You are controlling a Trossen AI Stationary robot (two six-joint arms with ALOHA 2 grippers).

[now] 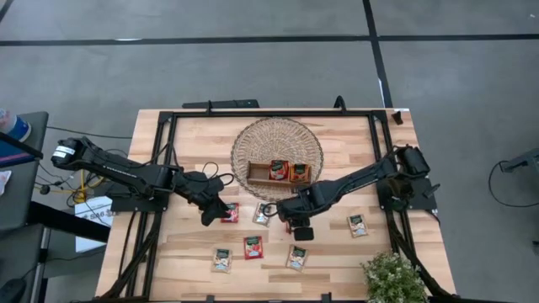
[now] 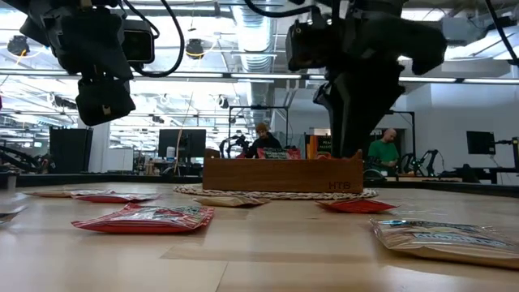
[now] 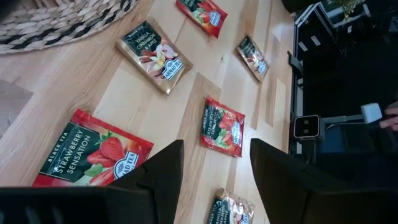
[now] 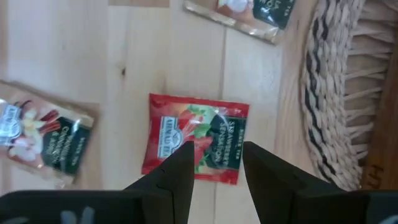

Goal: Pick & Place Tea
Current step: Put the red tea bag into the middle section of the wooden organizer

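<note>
Right gripper (image 4: 214,165) hangs over a red tea sachet (image 4: 194,146) on the table just beside the wicker basket (image 4: 329,93), fingers apart, grasping nothing. Left gripper (image 3: 214,168) hovers released near another red sachet (image 3: 93,155).

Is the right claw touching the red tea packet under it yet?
No. The right wrist view shows the right gripper open over the red tea packet, but the tips have not landed.
</note>
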